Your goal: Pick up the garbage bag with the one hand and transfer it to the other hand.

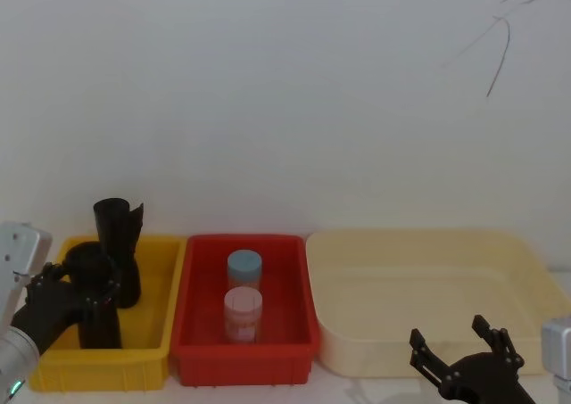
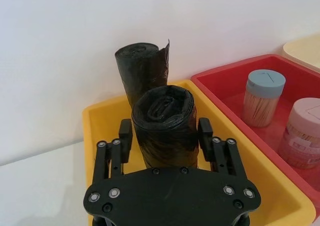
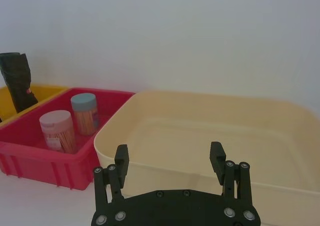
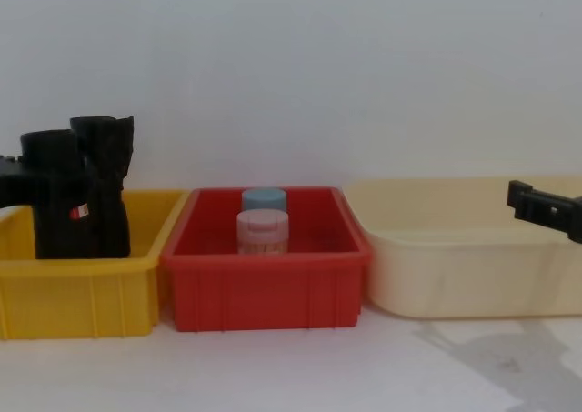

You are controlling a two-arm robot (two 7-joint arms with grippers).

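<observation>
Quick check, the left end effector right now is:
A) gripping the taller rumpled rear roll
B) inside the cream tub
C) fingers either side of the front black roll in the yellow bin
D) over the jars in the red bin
C: the left end effector has its fingers against both sides of the smooth black cylindrical roll of bags standing in the yellow plastic bin. The right end effector hangs open before the cream plastic tub.

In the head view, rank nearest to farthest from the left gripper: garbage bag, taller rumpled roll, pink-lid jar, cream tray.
1. garbage bag, between the left gripper fingers.
2. taller rumpled roll, just behind it.
3. pink-lid jar, in the red bin.
4. cream tray, far right.
</observation>
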